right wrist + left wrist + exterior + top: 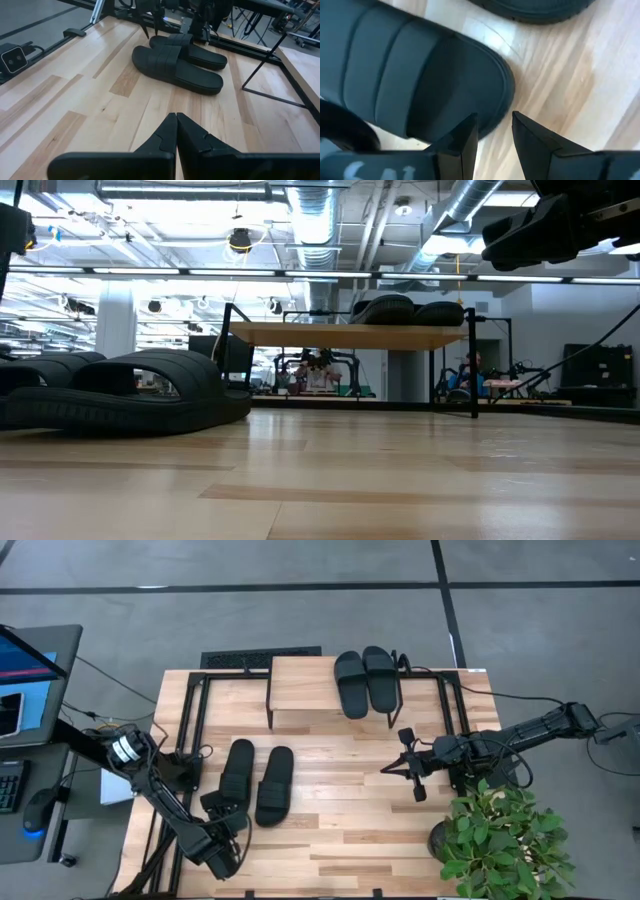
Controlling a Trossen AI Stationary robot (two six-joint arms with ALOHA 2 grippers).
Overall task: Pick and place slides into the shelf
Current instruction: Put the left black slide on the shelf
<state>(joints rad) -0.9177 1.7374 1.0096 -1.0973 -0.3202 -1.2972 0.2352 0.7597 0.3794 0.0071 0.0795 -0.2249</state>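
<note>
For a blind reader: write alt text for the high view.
Two black slides sit side by side on the small shelf; two more lie on the table. The left gripper is at the toe of the left one, the right gripper shut over bare wood.

- Two slides [366, 681] lie side by side on the shelf [302, 690], at its right end, at the tabletop [340, 810] far edge
- Two more slides [256, 783] lie left of centre on the tabletop, nearer than the shelf
</note>
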